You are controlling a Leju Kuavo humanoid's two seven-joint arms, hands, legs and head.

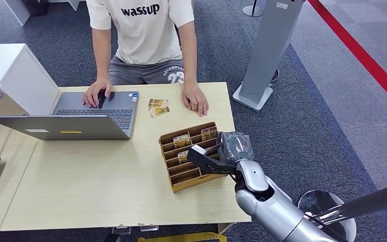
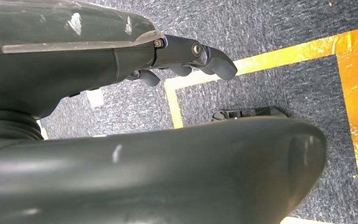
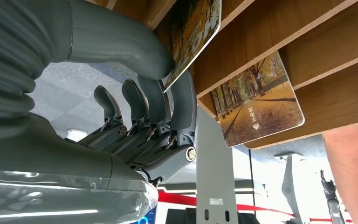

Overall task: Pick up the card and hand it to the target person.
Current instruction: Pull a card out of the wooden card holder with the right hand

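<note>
We saw the card (image 3: 193,35) pinched between the right hand's (image 3: 140,107) thumb and a finger, sitting in a slot of the wooden card rack (image 1: 194,174). The rack was at about 4 o'clock on the table (image 1: 95,186). The card had an autumn tree print and rounded corners; it looked thin, stiff and glossy. A second card (image 3: 261,100) with the same print lay in the next slot, untouched.

We judged the step as the pick: grip made, card not yet lifted out of the rack. The next move called for a straight pull along the slot so the card would not catch on the divider, then a reach toward 12 o'clock to the person (image 1: 141,35) seated behind the table. The person's free hand (image 1: 195,99) rested on the tabletop at about 12 o'clock from the rack, the other on a laptop (image 1: 80,118) at 10 o'clock.

Two more cards (image 1: 158,107) lay flat at 11 o'clock of the rack, near the person.

The left hand (image 2: 186,56) hung over carpet with yellow tape, fingers apart, holding nothing.
</note>
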